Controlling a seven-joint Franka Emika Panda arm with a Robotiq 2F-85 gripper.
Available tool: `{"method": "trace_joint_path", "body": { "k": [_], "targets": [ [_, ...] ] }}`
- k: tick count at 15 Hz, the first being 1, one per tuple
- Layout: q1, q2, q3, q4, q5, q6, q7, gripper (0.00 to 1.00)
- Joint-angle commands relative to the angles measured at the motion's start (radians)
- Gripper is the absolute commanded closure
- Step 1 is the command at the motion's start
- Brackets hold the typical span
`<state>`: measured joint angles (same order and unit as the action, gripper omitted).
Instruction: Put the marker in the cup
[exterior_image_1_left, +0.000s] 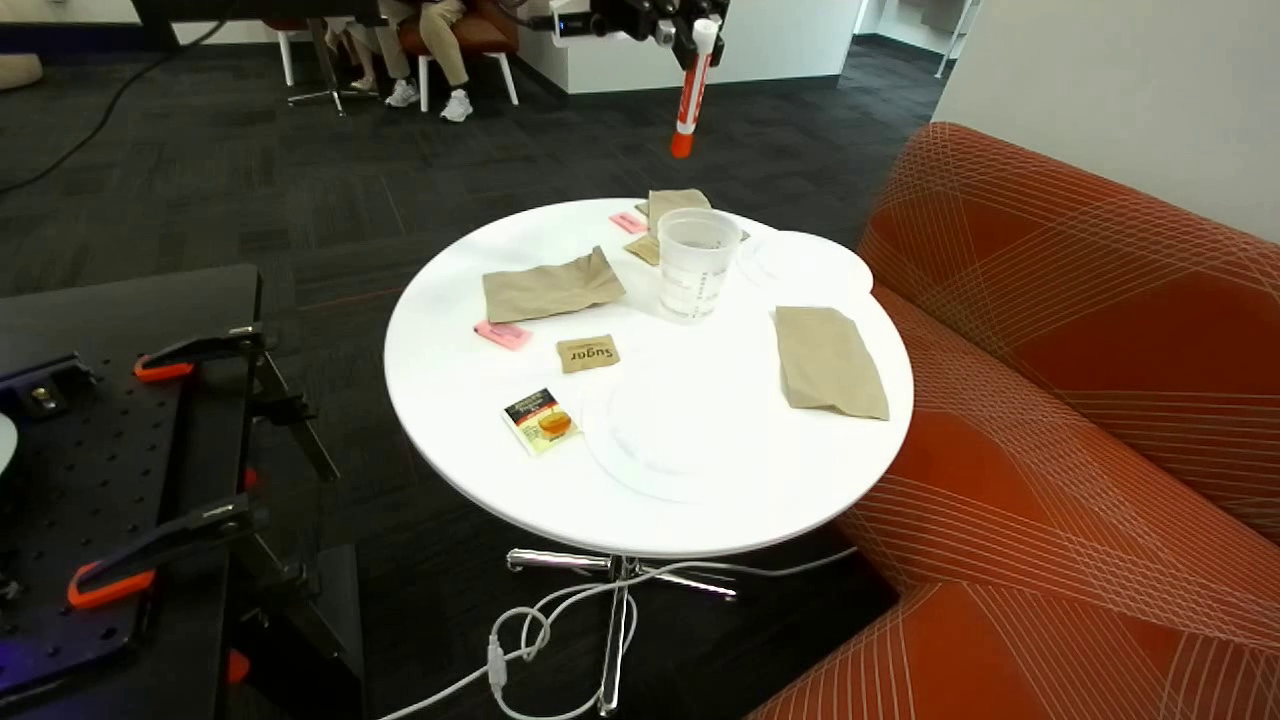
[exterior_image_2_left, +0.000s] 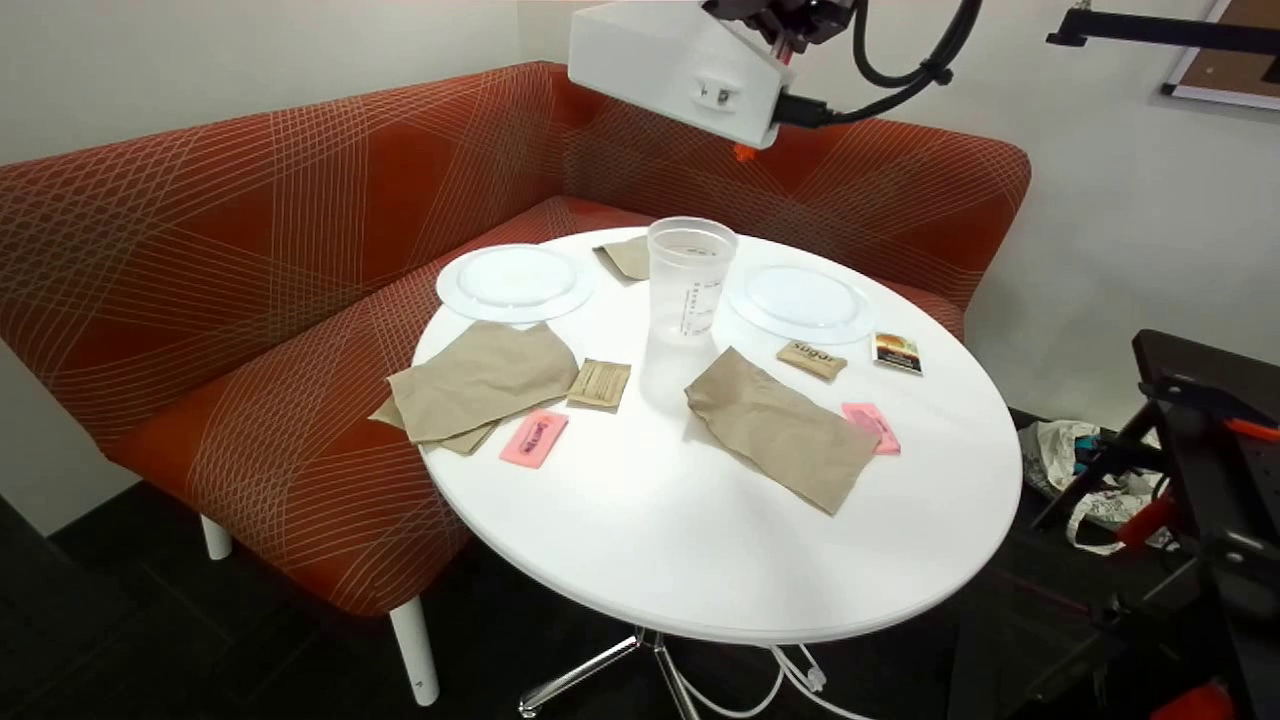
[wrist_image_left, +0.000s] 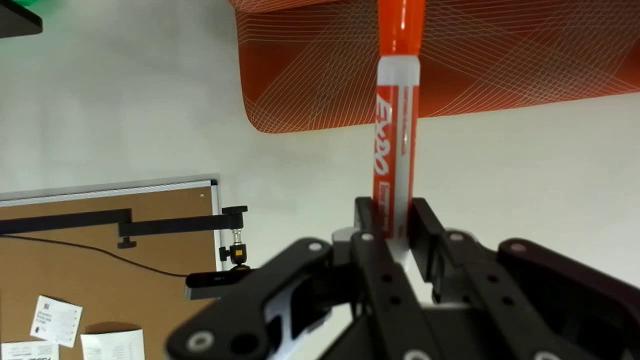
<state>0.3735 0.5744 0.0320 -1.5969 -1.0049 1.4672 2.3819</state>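
Flanking white table (exterior_image_2_left: 700, 540) — red sofa (exterior_image_2_left: 320, 370)

- Looks like an office lounge
- Red sofa (exterior_image_1_left: 1060, 440) beside the edge of the table (exterior_image_1_left: 450, 370)
- Corkboard (wrist_image_left: 115, 287) with papers (wrist_image_left: 56, 320) on the wall (wrist_image_left: 310, 170)
- People (exterior_image_1_left: 443, 45) seated beyond the table's far edge

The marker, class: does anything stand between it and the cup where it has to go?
Nothing visible stands in the way. The marker is held in the fingers, red end down; the cup stands upright, mouth uncovered, in both exterior views. The brown napkins lie low on the table, below its rim.
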Motion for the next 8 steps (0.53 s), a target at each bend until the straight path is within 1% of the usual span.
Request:
{"method": "trace_joint_path", "body": {
  "k": [1,3,4,8],
  "targets": [
    [-0.022,0.052,0.019,0.075,-0.01,-0.034,-0.021,0.95],
    [-0.028,0.075,0.018,0.099,-0.009,-0.025,-0.038,0.95],
    [-0.01,0.072,0.033,0.055,0.01,-0.03,0.008,0.95],
    [0.0,0.125,0.06,0.061,0.029,-0.021,0.004,0.95]
  ]
}}
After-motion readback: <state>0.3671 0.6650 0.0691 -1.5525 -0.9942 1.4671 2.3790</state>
